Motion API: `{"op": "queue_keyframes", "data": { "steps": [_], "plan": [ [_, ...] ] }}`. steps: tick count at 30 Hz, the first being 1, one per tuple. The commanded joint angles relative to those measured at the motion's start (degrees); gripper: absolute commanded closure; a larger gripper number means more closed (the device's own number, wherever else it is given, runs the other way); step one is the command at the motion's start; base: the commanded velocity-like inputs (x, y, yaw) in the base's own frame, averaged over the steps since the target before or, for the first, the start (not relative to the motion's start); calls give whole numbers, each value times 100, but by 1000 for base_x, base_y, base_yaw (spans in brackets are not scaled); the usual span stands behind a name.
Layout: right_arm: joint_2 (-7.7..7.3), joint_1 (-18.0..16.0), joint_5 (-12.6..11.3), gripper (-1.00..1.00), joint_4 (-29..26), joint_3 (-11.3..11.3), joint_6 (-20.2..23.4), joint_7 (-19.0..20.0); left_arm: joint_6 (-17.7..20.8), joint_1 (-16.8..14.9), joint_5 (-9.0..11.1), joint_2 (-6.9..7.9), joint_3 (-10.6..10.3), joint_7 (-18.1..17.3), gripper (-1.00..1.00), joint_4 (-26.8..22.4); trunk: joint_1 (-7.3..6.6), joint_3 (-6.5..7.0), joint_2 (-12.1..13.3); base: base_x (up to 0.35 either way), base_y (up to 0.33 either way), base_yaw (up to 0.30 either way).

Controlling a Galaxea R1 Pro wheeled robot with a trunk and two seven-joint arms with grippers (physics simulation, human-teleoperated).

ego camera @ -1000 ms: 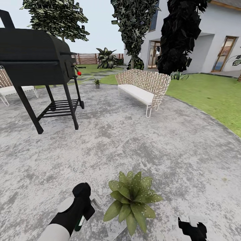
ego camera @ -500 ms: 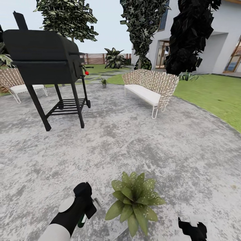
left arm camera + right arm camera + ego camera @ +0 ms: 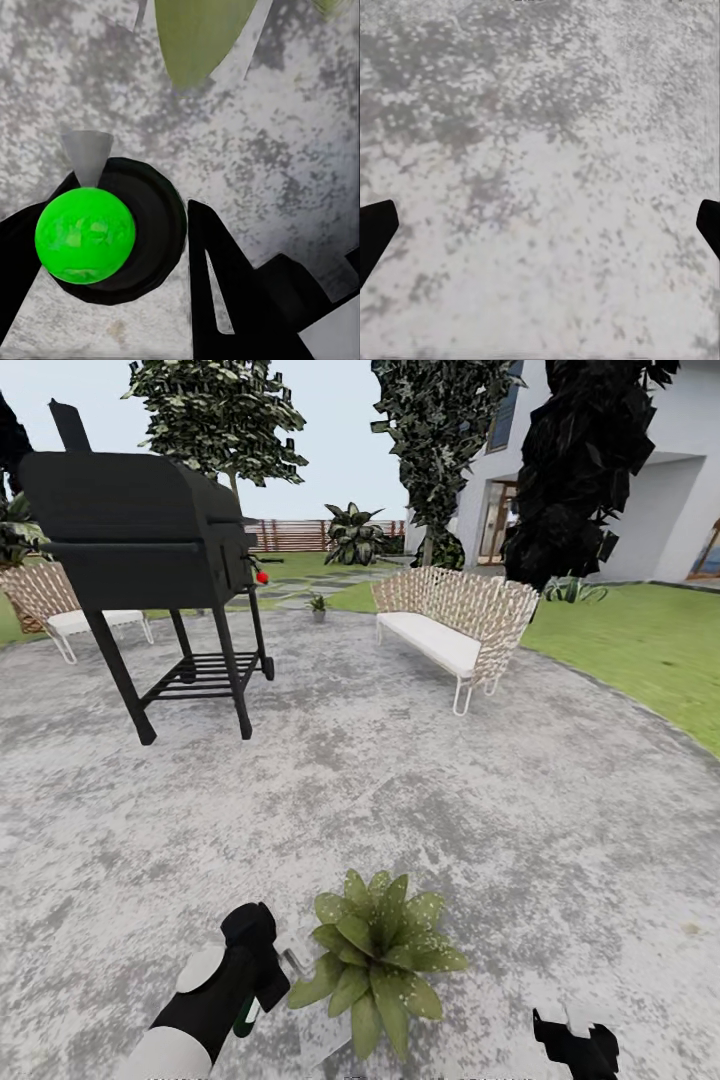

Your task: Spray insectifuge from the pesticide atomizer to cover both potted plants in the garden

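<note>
One potted plant (image 3: 372, 958) beside left claw (image 3: 268, 960) gripping atomizer (image 3: 85, 235), right claw (image 3: 540, 225) open, patio (image 3: 480, 800) roomy.

the scene is evenly and brightly lit under a pale sky, and almost no cast shadows are seen on the stone patio (image 3: 520, 780). lines are bent toward the edges of the head view. textures are rendered soft and blotchy in both wrist views.
</note>
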Motion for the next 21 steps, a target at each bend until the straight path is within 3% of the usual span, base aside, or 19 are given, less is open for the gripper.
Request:
{"op": "queue_keyframes", "data": {
  "steps": [1,5,9,15,21],
  "plan": [
    [0,-5,61,-100,10,-31,-20,-31,33,-33,-52,-2,-7,-58,100,-4,-3,-5,-2,-91,-18,272],
    [0,-3,61,-100,10,-31,-20,-29,58,-136,-66,-9,-16,-74,100,-5,-3,-5,-2,-25,-5,185],
    [-16,-8,61,-100,10,-31,-20,-28,84,-490,-50,-27,-10,-102,100,-2,-3,-5,-2,-2,0,16],
    [-37,-3,61,-100,10,-33,-20,-30,100,-710,-66,-248,-17,-107,100,-2,-3,-5,-2,0,0,1],
    [-37,-6,61,-100,10,-31,-20,-22,74,-680,-93,-162,-39,-112,100,92,-3,-5,-2,0,0,0]
  ]
}}
